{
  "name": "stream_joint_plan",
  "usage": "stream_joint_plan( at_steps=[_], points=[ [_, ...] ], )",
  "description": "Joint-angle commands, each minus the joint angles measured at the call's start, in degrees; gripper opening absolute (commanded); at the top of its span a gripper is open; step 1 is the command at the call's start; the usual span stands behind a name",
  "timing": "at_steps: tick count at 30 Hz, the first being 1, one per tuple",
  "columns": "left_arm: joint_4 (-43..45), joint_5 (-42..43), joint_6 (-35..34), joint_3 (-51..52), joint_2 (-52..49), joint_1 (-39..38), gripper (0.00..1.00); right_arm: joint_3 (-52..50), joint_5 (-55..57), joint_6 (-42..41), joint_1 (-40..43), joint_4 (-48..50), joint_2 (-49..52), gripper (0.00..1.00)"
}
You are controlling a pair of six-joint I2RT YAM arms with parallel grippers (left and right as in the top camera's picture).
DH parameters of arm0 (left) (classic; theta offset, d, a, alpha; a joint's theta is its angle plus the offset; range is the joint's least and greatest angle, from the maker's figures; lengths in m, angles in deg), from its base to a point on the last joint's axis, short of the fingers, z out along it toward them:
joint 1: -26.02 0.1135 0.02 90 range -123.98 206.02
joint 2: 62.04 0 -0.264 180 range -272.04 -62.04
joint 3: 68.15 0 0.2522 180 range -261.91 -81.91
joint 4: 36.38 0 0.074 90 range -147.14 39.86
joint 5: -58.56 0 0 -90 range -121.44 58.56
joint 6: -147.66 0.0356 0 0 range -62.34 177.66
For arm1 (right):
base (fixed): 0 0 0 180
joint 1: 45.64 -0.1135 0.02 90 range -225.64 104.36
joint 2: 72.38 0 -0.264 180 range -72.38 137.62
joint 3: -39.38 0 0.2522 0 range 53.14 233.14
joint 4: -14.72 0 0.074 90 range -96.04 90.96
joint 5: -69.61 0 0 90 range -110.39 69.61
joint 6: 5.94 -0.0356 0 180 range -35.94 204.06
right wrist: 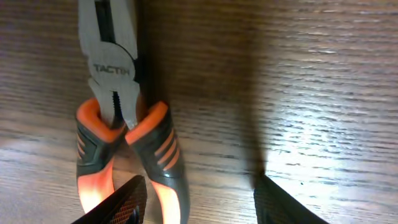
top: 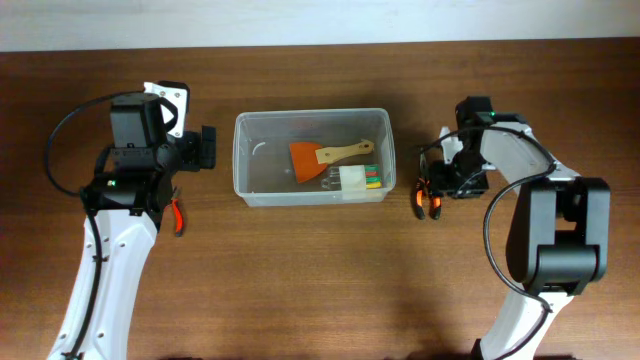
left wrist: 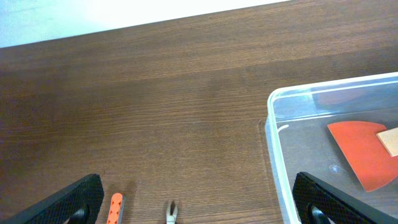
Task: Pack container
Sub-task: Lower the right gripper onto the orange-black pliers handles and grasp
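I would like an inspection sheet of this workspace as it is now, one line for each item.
Surface: brown wood-grain table.
Job's things: clear container at the centre, holding an orange scraper and a white pack with coloured pieces; orange-handled pliers lying under the right arm.
Clutter: small orange-handled tool beside the left arm.
Grippers: left gripper jaws open, empty; right gripper jaws open, over the pliers' handles, not closed on them.
Cables: left arm's cable and right arm's cable, black loops beside the arms.
Surroundings: pale strip beyond the far edge; nothing else seen.
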State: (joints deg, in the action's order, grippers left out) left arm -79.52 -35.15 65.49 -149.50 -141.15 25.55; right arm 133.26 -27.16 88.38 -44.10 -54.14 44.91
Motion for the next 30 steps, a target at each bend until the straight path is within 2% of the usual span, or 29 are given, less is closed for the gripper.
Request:
stream_joint_plan(
  at_steps=[1,6,26,30],
  points=[
    [0.15,-0.61,-0.5,-1.14,-0.28,0.04,0.99,-0.22,-0.09,-0.07,-0.42,0.74,-3.17,0.56],
    [0.17,-0.61,-0.5,-1.14,-0.28,0.04,0.99,-0.2,-0.11,-0.11,-0.42,1.51,-5.64,0.56],
    [0.15,-0.61,-0.5,-1.14,-0.28,0.04,0.99,-1.68,0.15,-0.15,-1.4,3.98,-2.38,0.56],
    [0.15,-0.61,-0.5,-1.14,-0.28,0.04,0.99,-2.84,3.02,-0.33,-2.21,5.07,-2.38,0.56]
  ],
)
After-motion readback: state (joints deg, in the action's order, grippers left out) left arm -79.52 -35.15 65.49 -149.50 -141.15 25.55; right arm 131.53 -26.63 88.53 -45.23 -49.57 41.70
